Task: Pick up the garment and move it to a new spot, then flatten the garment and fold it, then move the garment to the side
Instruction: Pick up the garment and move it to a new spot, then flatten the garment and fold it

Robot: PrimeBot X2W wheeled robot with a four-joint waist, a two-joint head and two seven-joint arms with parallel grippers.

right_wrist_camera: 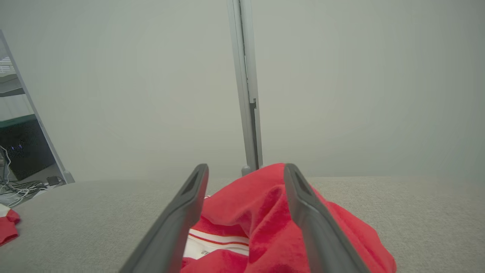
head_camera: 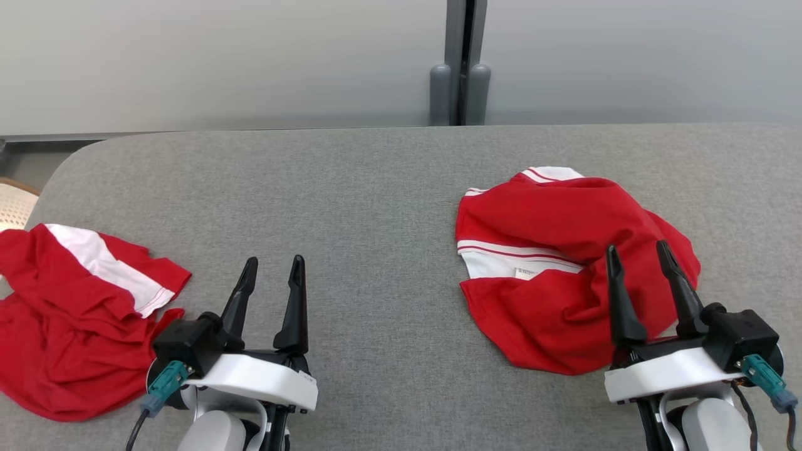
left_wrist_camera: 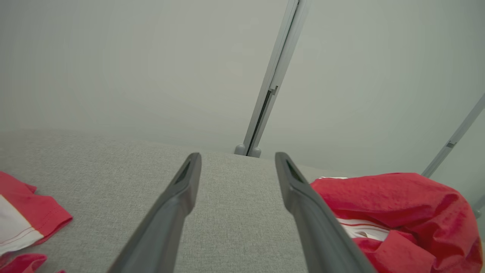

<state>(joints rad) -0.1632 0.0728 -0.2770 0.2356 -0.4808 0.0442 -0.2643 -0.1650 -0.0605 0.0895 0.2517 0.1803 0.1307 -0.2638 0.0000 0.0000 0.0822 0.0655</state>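
The left garment is cut off by the left edge of the head view, while a dark cabinet with loose cables (right_wrist_camera: 22,159) is seen at the left of the right wrist view. At the grey table's (head_camera: 376,207) left edge a red-and-white garment (head_camera: 75,319) lies crumpled. Just beside it the left gripper (head_camera: 274,260) is held with fingers spread wide, nothing between them. Right of centre a second red garment (head_camera: 551,275) lies bunched. Over its near right part the right gripper (head_camera: 636,247) is spread equally wide; contact cannot be told. A frosted partition (head_camera: 250,62) stands behind the table.
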